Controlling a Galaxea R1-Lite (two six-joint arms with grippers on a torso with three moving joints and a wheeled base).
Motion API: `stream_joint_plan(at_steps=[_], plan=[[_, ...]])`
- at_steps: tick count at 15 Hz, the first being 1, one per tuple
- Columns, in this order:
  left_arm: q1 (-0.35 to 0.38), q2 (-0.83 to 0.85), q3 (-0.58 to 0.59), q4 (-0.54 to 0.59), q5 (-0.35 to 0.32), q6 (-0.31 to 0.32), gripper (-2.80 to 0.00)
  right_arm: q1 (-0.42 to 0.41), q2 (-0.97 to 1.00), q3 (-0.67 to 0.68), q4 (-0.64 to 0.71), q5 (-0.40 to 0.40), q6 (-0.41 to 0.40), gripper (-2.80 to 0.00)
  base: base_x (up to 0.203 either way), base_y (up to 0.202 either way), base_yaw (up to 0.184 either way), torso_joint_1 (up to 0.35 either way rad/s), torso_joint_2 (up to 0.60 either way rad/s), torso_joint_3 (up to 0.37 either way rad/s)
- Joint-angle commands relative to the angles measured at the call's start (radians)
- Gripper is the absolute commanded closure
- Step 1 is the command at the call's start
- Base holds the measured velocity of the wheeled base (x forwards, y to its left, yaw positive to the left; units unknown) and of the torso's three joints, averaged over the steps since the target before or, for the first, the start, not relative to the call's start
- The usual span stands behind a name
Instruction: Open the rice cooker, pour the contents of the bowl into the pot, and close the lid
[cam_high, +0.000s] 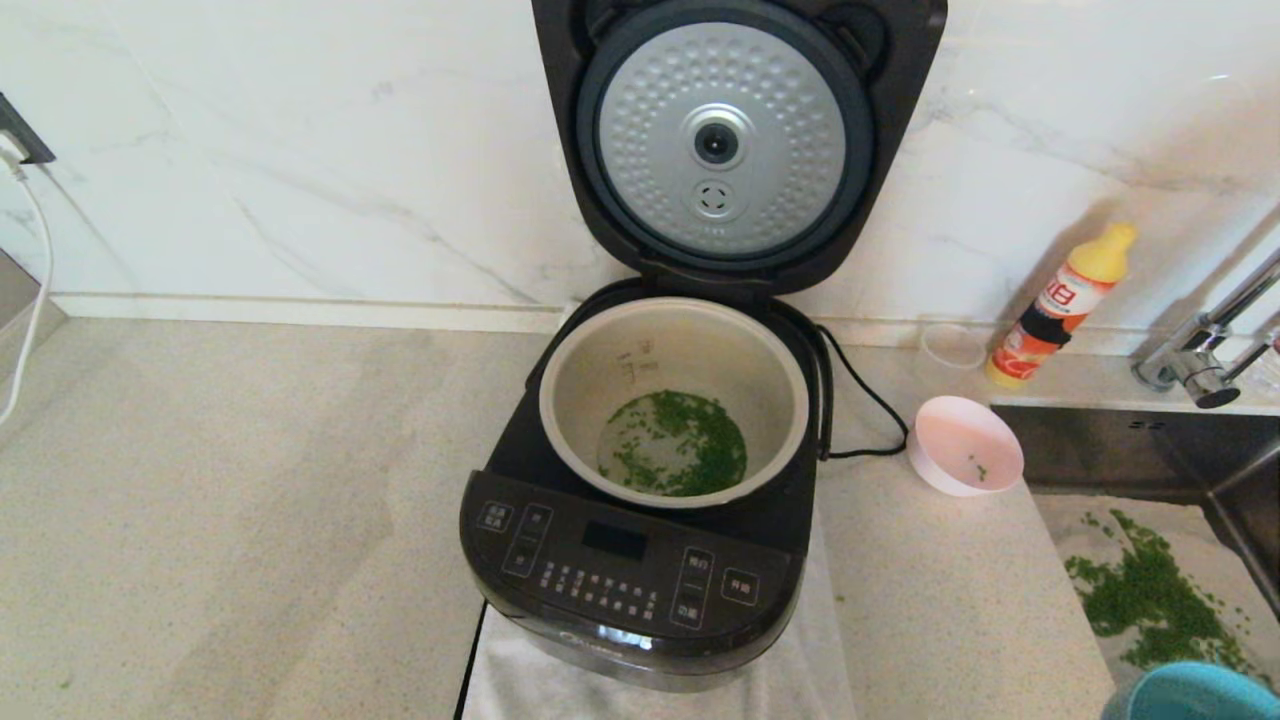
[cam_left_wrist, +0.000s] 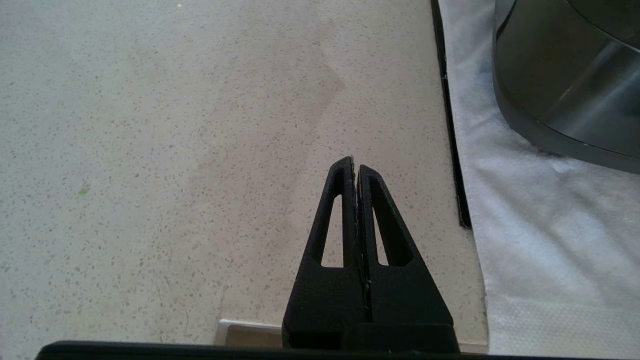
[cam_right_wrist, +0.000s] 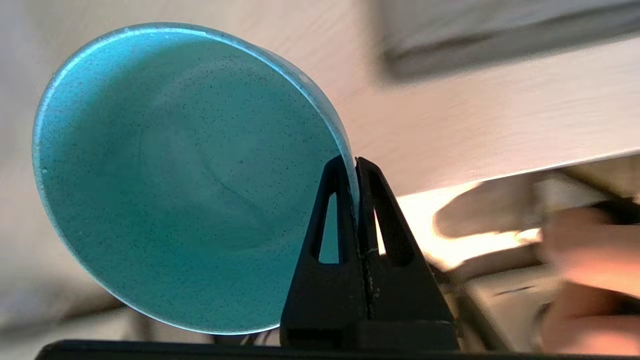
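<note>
The rice cooker (cam_high: 620, 570) stands on a white cloth with its lid (cam_high: 720, 140) raised upright, the dimpled silver underside facing me. Green bits (cam_high: 680, 445) lie scattered on the bottom of the cream pot (cam_high: 680, 350). On the counter right of the cooker sits the pink bowl (cam_high: 965, 445), holding only a few green bits. My right gripper (cam_right_wrist: 356, 162) is shut on the rim of a teal bowl (cam_right_wrist: 175, 175), which shows tilted at the lower right corner of the head view (cam_high: 1195, 695). My left gripper (cam_left_wrist: 354, 162) is shut and empty above the counter, left of the cooker's base (cam_left_wrist: 565, 75).
An orange bottle with a yellow cap (cam_high: 1060, 305) stands by the wall. A sink (cam_high: 1130, 450) and faucet (cam_high: 1200, 365) lie at the right. Spilled green bits (cam_high: 1150, 590) lie in the sink. The black power cord (cam_high: 860, 390) loops behind the cooker.
</note>
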Motion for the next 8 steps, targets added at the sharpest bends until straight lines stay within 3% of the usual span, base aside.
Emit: stream_joint_plan(at_steps=[1,8], plan=[[0.000,0.001,0.000,0.000,0.000,0.000,0.00,-0.001,0.092,0.064,-0.077,0.112,-0.009,0.00,0.000,0.000,0.000,0.000,0.00,0.000],[0.000,0.001,0.000,0.000,0.000,0.000,0.00,0.004,0.392,0.149,-0.377,0.149,-0.023,0.00,0.000,0.000,0.000,0.000,0.00,0.000]])
